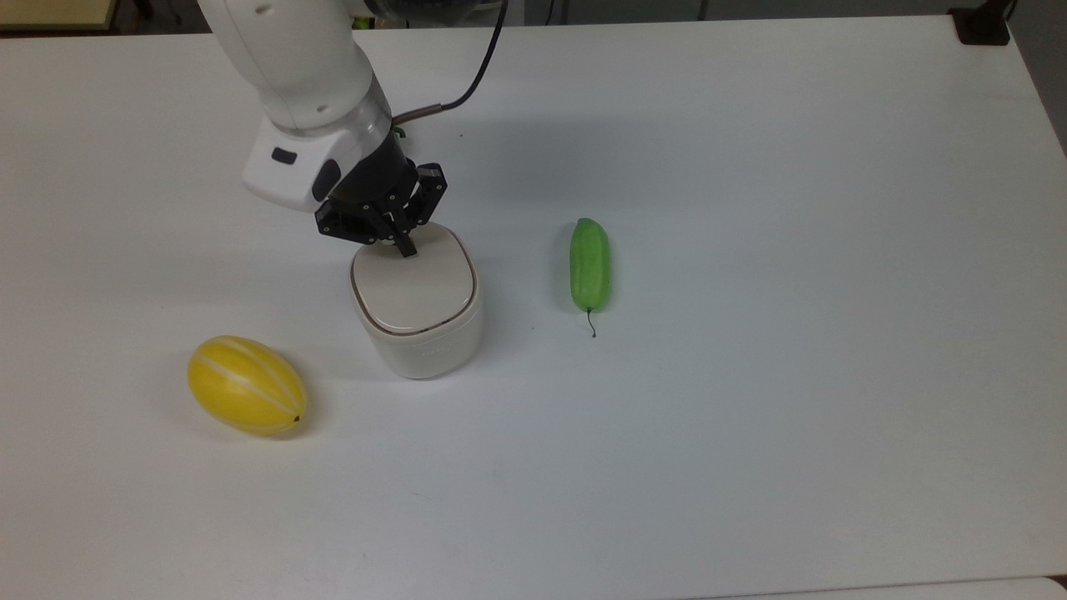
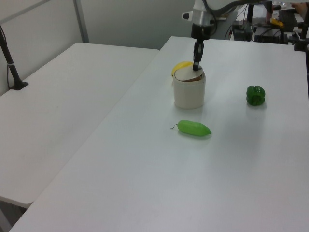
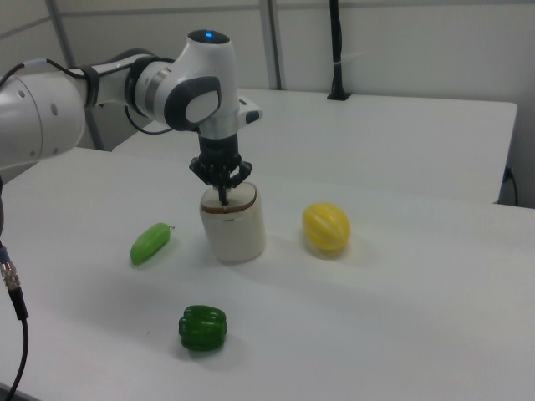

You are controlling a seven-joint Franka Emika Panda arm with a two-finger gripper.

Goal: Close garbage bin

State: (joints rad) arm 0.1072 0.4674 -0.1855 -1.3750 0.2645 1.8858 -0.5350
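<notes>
Top view: the bin (image 1: 421, 333) stands between melon (image 1: 247, 397) and cucumber (image 1: 590, 264). The gripper (image 1: 406, 247), fingers pressed together, touches the lid (image 1: 414, 283) at its far edge. Left view hides most of the melon behind the bin.

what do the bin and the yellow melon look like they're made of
The garbage bin looks like off-white moulded plastic with a smooth, slightly glossy wall and rounded corners; its flat beige lid appears matte with a faint sheen. The yellow melon seems to be a plastic or foam replica, going by its even saturated colour, pale stripes and soft highlight, though the look alone leaves that open.
</notes>
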